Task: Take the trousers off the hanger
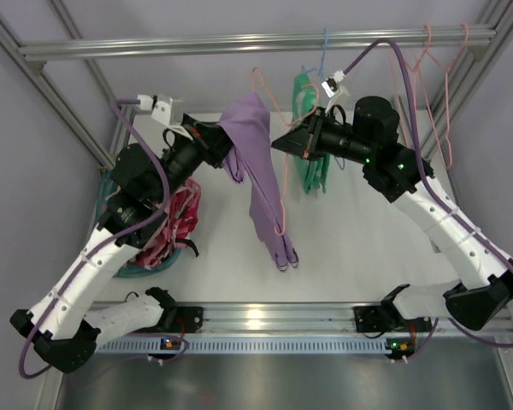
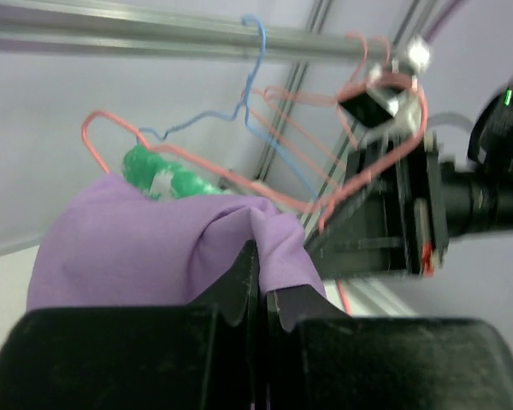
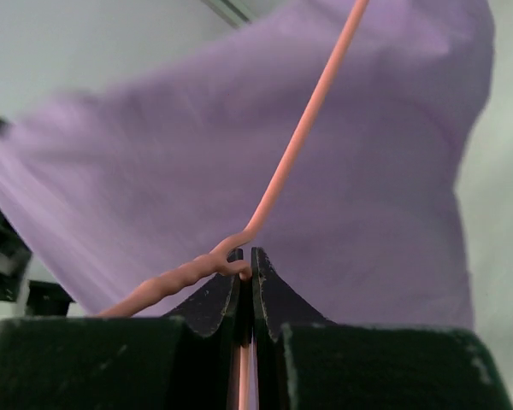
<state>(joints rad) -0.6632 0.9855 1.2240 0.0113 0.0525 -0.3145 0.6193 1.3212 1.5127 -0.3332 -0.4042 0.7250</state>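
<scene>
Top external view: the trousers (image 1: pixel 258 171) hang mid-frame, draped from twelve o'clock down toward six. They look soft, light and floppy, likely to slide off rather than resist, and the bunched top fold seems the best hold. The hanger (image 3: pixel 303 128) is thin, springy wire running under that fold. At the cloth's nine o'clock, the left gripper (image 2: pixel 261 256) pinches a lilac fold. At three o'clock, the right gripper (image 3: pixel 246 260) is clamped on the wire's twisted neck.
</scene>
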